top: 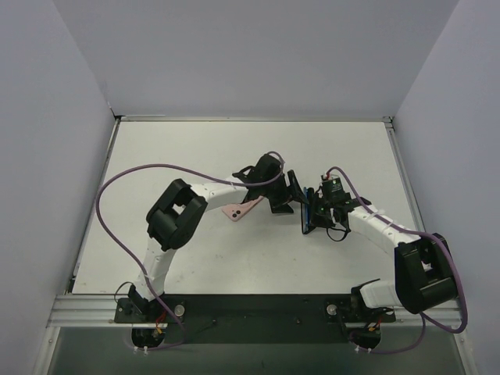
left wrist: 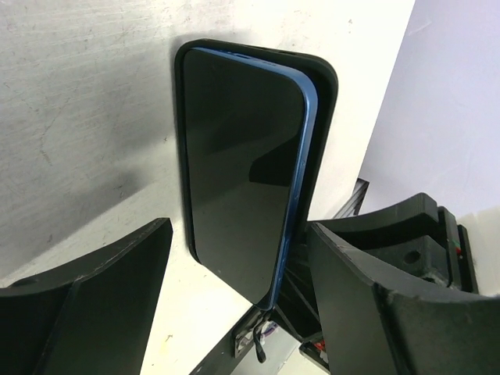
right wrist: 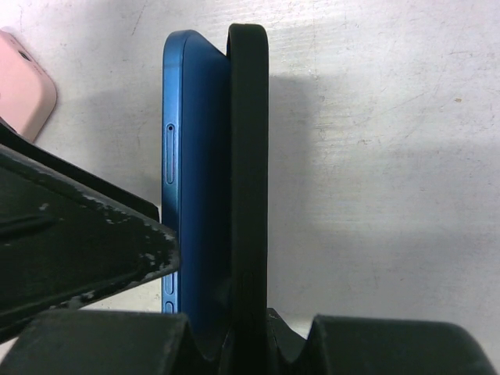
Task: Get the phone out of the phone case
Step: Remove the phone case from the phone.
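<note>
The blue phone (left wrist: pixel 234 172) with a dark screen stands on edge, partly lifted out of its black case (left wrist: pixel 322 101). In the right wrist view the phone (right wrist: pixel 195 156) has parted from the case (right wrist: pixel 248 156) along its far end. My right gripper (right wrist: pixel 242 336) is shut on the case's near end and holds it upright above the table (top: pixel 316 209). My left gripper (left wrist: pixel 238 234) is open, with one finger on either side of the phone, neither touching it. It sits just left of the phone in the top view (top: pixel 291 191).
A pink case-like object (top: pixel 241 209) lies flat on the white table under the left arm, and its corner shows in the right wrist view (right wrist: pixel 27 78). Grey walls enclose the table on three sides. The left gripper's finger (right wrist: pixel 78 234) is close beside the phone.
</note>
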